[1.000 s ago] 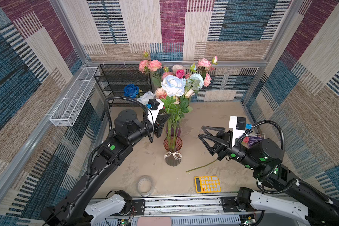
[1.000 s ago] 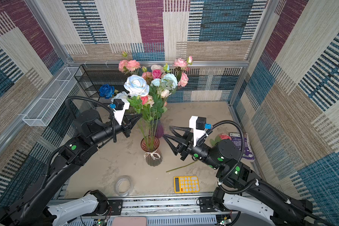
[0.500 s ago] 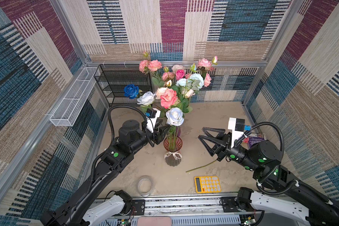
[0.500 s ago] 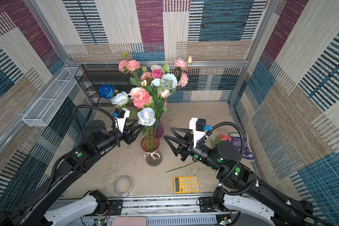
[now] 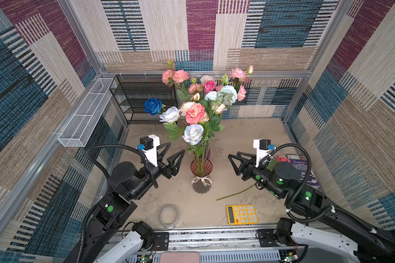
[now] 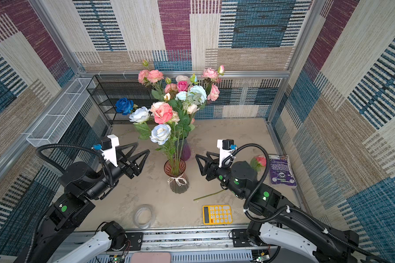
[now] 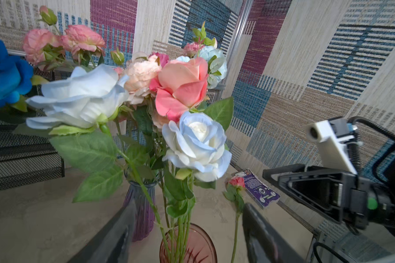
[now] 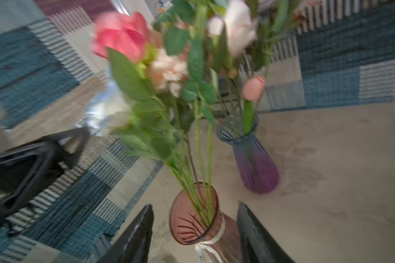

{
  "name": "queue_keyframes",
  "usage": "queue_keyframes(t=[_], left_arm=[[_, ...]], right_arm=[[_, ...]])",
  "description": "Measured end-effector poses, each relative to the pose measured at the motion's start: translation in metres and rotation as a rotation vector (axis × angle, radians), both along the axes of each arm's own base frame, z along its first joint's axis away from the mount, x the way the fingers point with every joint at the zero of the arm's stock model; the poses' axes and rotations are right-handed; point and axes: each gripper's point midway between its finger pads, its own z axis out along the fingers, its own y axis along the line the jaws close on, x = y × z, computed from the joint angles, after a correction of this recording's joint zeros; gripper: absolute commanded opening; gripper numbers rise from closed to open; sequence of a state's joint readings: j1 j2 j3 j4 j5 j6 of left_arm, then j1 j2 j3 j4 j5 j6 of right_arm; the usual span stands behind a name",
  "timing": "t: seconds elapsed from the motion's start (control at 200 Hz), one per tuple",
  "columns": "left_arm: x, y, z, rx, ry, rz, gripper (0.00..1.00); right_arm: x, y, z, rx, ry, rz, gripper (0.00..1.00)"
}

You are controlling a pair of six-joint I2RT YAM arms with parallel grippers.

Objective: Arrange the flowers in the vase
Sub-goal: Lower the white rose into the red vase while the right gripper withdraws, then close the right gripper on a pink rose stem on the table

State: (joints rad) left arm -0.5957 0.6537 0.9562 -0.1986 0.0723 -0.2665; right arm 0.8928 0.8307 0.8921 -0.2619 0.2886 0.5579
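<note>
A pink glass vase with a twine bow stands mid-table and holds several flowers, among them a pale blue rose, a pink rose and a white rose. A deep blue rose leans out to the left. One more pink flower lies on the table, its stem running under the right arm. My left gripper is open just left of the vase, holding nothing. Right of the vase, my right gripper is open and empty. Both wrist views show the vase rim between open jaws.
A purple vase with more flowers stands just behind the pink one. A yellow calculator and a tape roll lie near the front edge. A purple booklet sits far right, a black mesh shelf and a white wire basket back left.
My left gripper lowered the pale blue rose into the pink vase, let go, opened and drew back to the left. The right gripper opened slightly wider.
</note>
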Motion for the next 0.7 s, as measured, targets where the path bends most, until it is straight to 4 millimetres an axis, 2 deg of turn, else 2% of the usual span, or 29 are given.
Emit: queue_keyframes(t=[0.13,0.326,0.421,0.511,0.611,0.701], left_arm=[[-0.003,0.009,-0.013,-0.035,0.042,0.03,0.84],[-0.007,0.014,-0.026,-0.071,0.103,0.043,0.84],[-0.008,0.014,-0.037,-0.083,0.135,0.043,0.84],[-0.01,0.015,-0.045,-0.1,0.156,0.04,0.83],[-0.009,0.014,-0.051,-0.112,0.178,0.041,0.82],[-0.009,0.014,-0.051,-0.121,0.187,0.037,0.82]], right_arm=[[0.042,-0.055,-0.067,-0.043,0.208,-0.248,0.58],[0.066,-0.123,-0.156,-0.077,0.473,-0.489,0.58],[0.067,-0.156,-0.197,-0.098,0.595,-0.593,0.58],[0.063,-0.177,-0.227,-0.105,0.695,-0.649,0.58],[0.056,-0.198,-0.253,-0.123,0.781,-0.713,0.56],[0.051,-0.206,-0.269,-0.152,0.84,-0.743,0.55]])
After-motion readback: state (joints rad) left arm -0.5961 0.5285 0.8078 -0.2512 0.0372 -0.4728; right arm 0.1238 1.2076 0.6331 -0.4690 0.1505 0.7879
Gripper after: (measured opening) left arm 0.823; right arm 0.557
